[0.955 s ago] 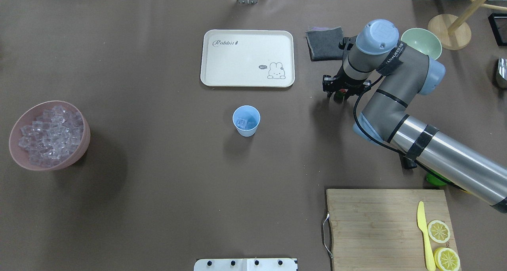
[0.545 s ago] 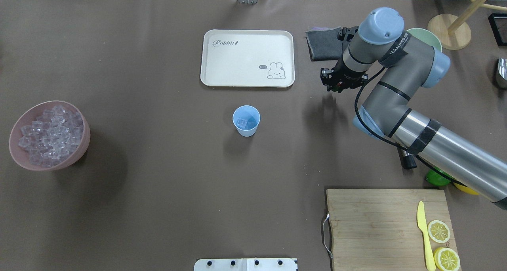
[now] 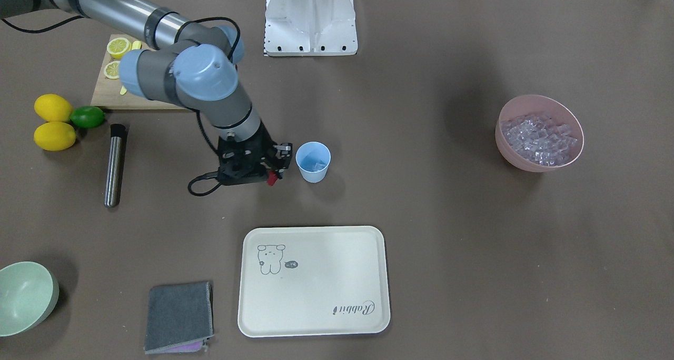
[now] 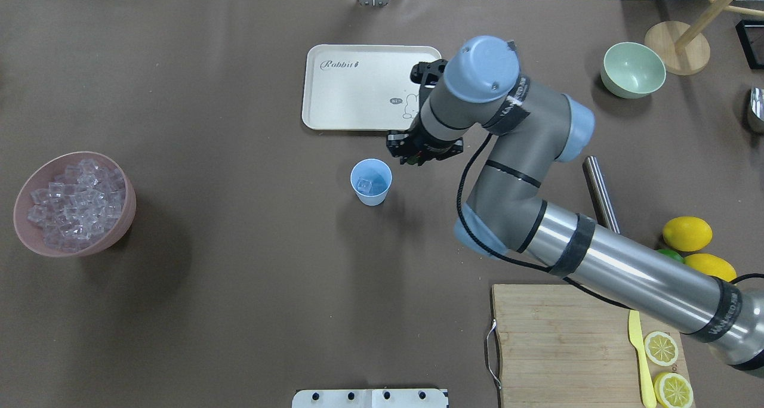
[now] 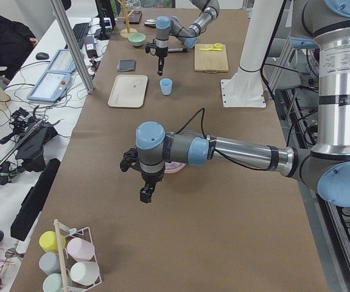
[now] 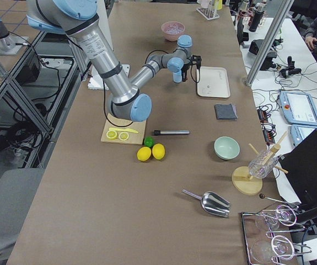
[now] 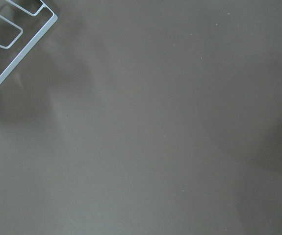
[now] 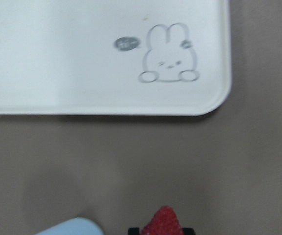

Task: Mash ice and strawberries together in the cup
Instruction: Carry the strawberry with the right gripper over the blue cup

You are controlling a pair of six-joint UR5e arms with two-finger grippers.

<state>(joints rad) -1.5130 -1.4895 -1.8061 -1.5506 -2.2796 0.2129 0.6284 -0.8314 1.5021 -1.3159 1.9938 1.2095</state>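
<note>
The pale blue cup (image 4: 370, 181) stands mid-table with a few clear ice cubes (image 4: 364, 185) in it. It also shows in the front view (image 3: 313, 161). My right gripper (image 4: 422, 156) hovers just right of the cup, above the table, and is shut on a small red strawberry (image 3: 272, 179). The right wrist view shows the strawberry (image 8: 164, 223) between the jaws and the cup's rim (image 8: 72, 227) at lower left. A pink bowl (image 4: 122, 214) full of ice (image 4: 74, 199) stands at the far left. My left gripper (image 5: 145, 193) shows only in the exterior left view; I cannot tell its state.
A cream rabbit tray (image 4: 352, 86) lies behind the cup. A metal rod (image 4: 600, 202), two lemons (image 4: 686, 233) and a lime lie to the right. A cutting board (image 4: 555, 342) holds lemon slices and a yellow knife. A green bowl (image 4: 632, 69) and a grey cloth (image 3: 179, 315) are at the back right.
My right arm has swung left from beside the grey cloth to just right of the cup, carrying the strawberry. The cup and bowls have not moved.
</note>
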